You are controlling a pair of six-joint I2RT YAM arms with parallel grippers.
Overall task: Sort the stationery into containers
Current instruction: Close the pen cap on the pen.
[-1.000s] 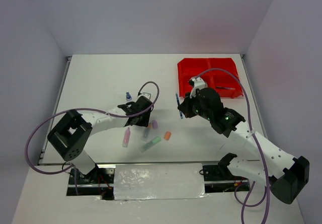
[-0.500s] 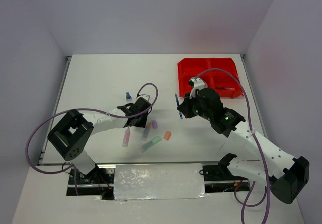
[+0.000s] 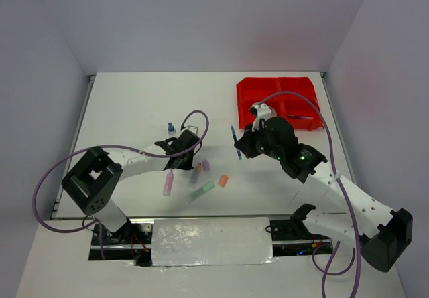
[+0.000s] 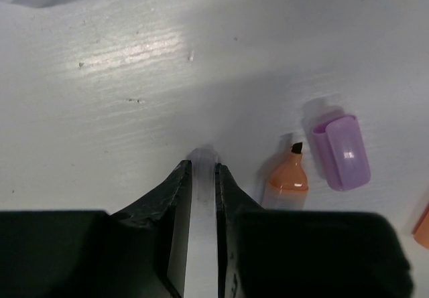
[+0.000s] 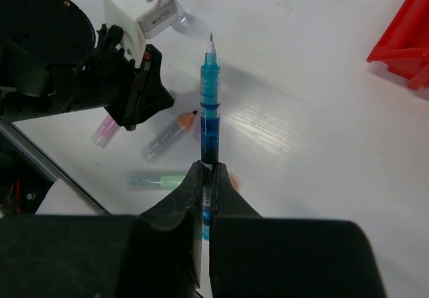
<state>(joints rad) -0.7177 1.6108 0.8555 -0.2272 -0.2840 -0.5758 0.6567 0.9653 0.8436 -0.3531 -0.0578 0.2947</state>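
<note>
Four red containers (image 3: 278,97) occupy the table's (image 3: 134,104) far-right corner.

Before me the white tabletop (image 3: 134,104) is stretching back to pale walls (image 3: 201,23) that are closing it in on three sides, while a crinkled silvery sheet (image 3: 211,241) is lying along its near edge.

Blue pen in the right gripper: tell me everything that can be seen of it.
The pen is slim, with a see-through teal plastic barrel, darker toward the grip, and a fine needle tip, uncapped. The right gripper is shut on its middle, so the tip points away from the fingers. It appears lifted off the table, left of the red bins, and only the gripper touches it.
</note>
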